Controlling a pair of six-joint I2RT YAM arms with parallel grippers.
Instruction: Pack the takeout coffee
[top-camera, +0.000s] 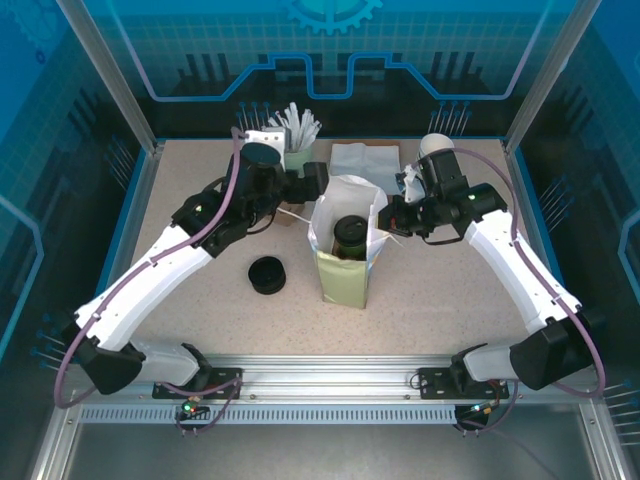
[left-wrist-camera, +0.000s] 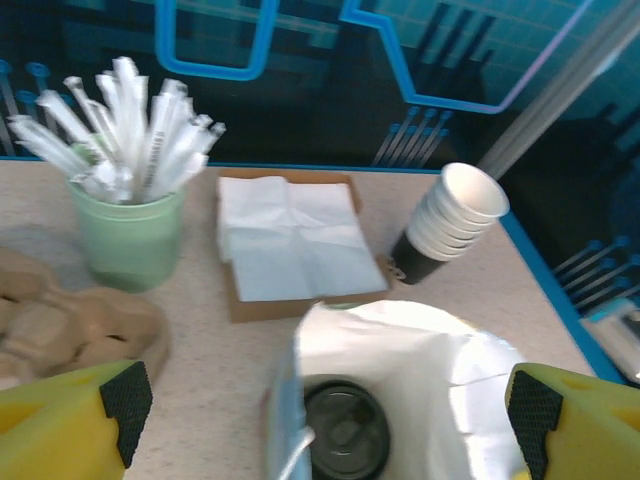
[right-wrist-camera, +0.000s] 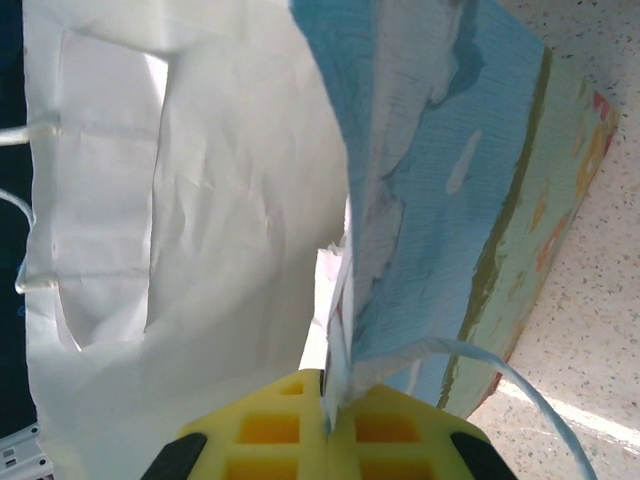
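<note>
Top external shows me the coffee (top-camera: 350, 238) standing upright inside the bag (top-camera: 343, 285), whose rim my right gripper (right-wrist-camera: 328, 405) pinches, I judge to keep its mouth open, while my left gripper (left-wrist-camera: 325, 408) hangs above, fingers spread, holding nothing.

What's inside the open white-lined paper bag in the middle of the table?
A small dark paper cup with a black plastic lid stands inside the open white-lined paper bag. Its lid and upper side show; the bag's walls cover the rest.

Straws (left-wrist-camera: 130, 120) in green cup (left-wrist-camera: 125, 240); napkins (left-wrist-camera: 290, 240); stacked cups (left-wrist-camera: 450, 225) (tilted); perhaps a lid (top-camera: 267, 274).
</note>
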